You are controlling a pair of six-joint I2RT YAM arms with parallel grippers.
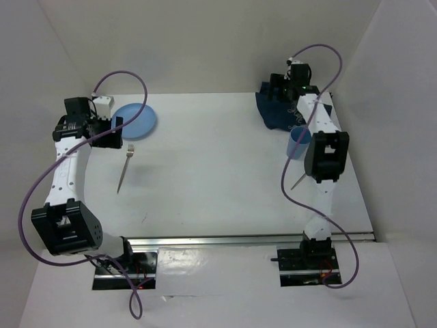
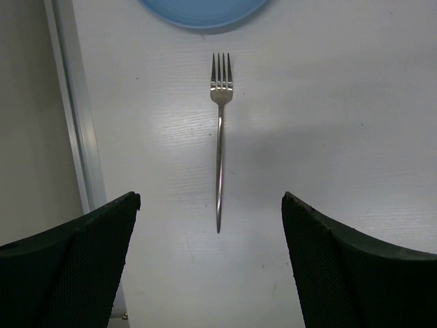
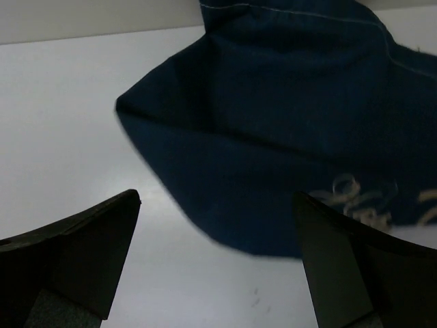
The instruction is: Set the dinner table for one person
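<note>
Top view: dinner table (image 1: pixel 218 184) is white, flat and rigid, something to lay on rather than grip. Left gripper (image 1: pixel 111 128) sits beside blue plate (image 1: pixel 134 121). Fork (image 1: pixel 123 169) lies on the table nearby. Right gripper (image 1: pixel 280 92) is over crumpled navy placemat (image 1: pixel 273 115), far right corner.

Left wrist: fingers spread wide, empty. The fork lies flat ahead between them, untouched. Probably light, stiff, slick steel; take it mid-handle.

Right wrist: fingers wide apart, empty. The cloth lies just ahead, apart from them. It looks limp; pinch a raised fold.

back wall (image 1: pixel 205 41): plain white | left wall (image 1: pixel 24 61): white, angled | right wall (image 1: pixel 403 102): white | light: even, soft shadows
</note>
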